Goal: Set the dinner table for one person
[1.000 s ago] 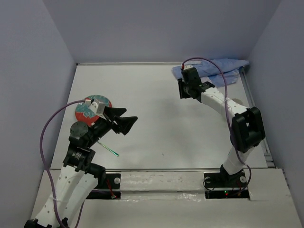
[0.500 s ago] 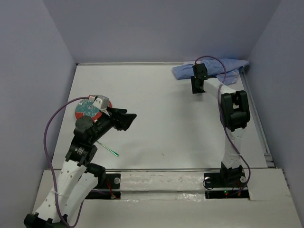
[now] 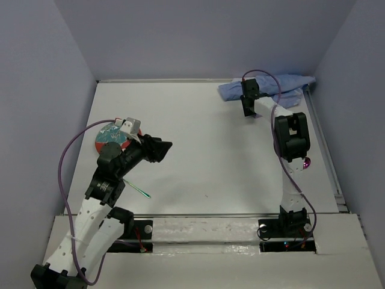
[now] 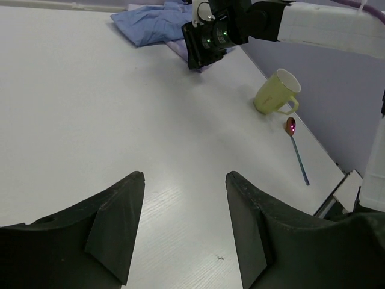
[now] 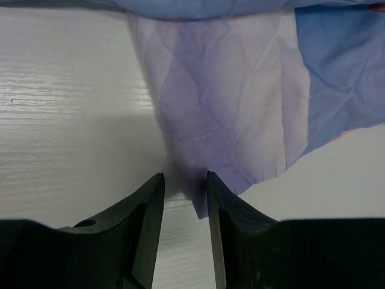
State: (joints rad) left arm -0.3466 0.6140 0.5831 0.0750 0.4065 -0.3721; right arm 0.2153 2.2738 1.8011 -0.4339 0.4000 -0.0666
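Observation:
The off-white dinner table (image 3: 204, 126) carries a red-rimmed plate with a teal pattern (image 3: 113, 138) at the left and a thin green utensil (image 3: 138, 190) near it. My left gripper (image 3: 165, 150) hovers just right of the plate, open and empty, with bare table between its fingers (image 4: 120, 211). At the far right a crumpled blue and lilac cloth (image 3: 271, 87) lies on the table. My right gripper (image 3: 246, 111) is low at the cloth's near edge, jaws open a narrow gap, and a lilac corner of the cloth (image 5: 201, 201) lies between them.
A yellow-green mug (image 4: 275, 93) stands near the table's right edge, with a blue-handled spoon (image 4: 296, 150) lying just in front of it. In the top view only the spoon's shiny bowl (image 3: 307, 161) peeks out beside the right arm. Grey walls enclose the table.
The right arm has stretched out and its gripper has shifted to the cloth's near edge. The left gripper has drawn back slightly and its jaws have narrowed.

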